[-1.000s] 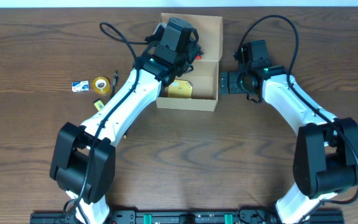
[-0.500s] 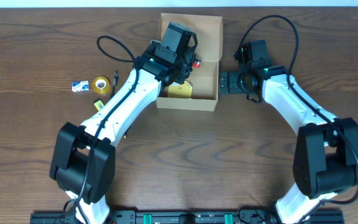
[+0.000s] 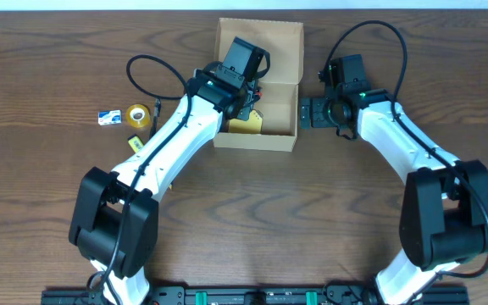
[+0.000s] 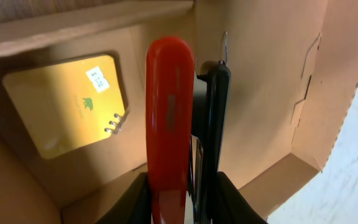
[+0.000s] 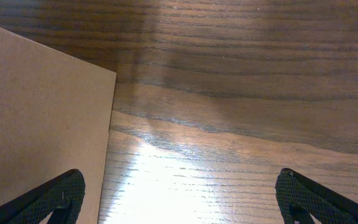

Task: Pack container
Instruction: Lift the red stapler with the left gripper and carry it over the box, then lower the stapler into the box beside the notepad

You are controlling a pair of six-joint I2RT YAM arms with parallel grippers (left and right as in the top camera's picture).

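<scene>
The container (image 3: 255, 142) is a tan cardboard box at the table's far middle, its flap lid folded back. Inside lies a yellow spiral notepad (image 3: 246, 124) (image 4: 67, 102). My left gripper (image 4: 184, 186) is over the open box, shut on a red and black stapler (image 4: 169, 112) that points down toward the container's floor (image 4: 260, 74). My right gripper (image 3: 307, 112) stands open just outside the box's right wall (image 5: 42, 112), with only bare wood between its fingers (image 5: 64, 193).
On the table left of the box lie a yellow tape roll (image 3: 138, 115), a small blue and white packet (image 3: 108, 117) and a thin dark pen (image 3: 157, 110). A black cable (image 3: 142, 68) loops beside the left arm.
My left gripper has shifted slightly left and nearer over the box with the stapler still held. The right arm has not moved.
</scene>
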